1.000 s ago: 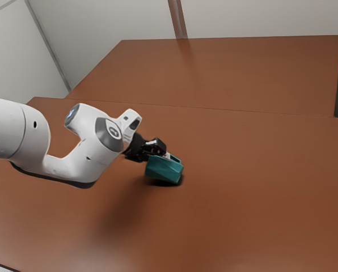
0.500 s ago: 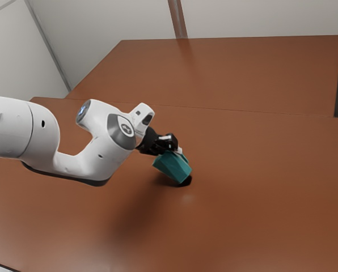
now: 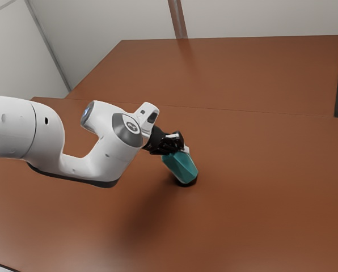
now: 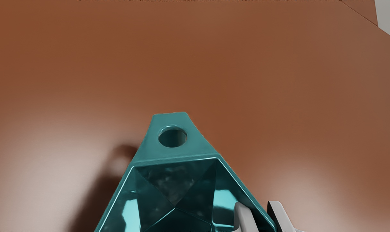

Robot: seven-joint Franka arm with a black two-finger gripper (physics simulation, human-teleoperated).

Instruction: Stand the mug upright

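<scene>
Arm: the white arm [image 3: 87,161] comes in from the exterior view's left, its thick link roughly level, then dips and bends up into the wrist.
Hand: the black hand [image 3: 164,141] slants down and out toward the exterior view's right, above the counter [image 3: 271,198], ahead of the wrist's grey collar [image 3: 126,130].
Jaws: clenched on the mug's side wall near the rim, one finger [image 4: 245,217] inside the cup and the other [image 4: 281,215] outside it, with the wall pinched between them.
Mug: the teal mug [image 3: 181,166] hangs tilted just below the jaws, its base slanting down and away from the hand, toward the exterior view's right; it is not upright. Whether the base touches the counter, I cannot tell.
Mouth: open toward the hand's camera, the faceted inside [image 4: 175,190] in plain sight beside the inner finger.
Handle: the wedge-shaped handle [image 4: 169,155], pierced by a round hole [image 4: 172,138], juts from the mug's side, apart from the jaws.
Shadow: a dark patch [image 3: 186,184] lies on the counter under the mug's lower end.
</scene>
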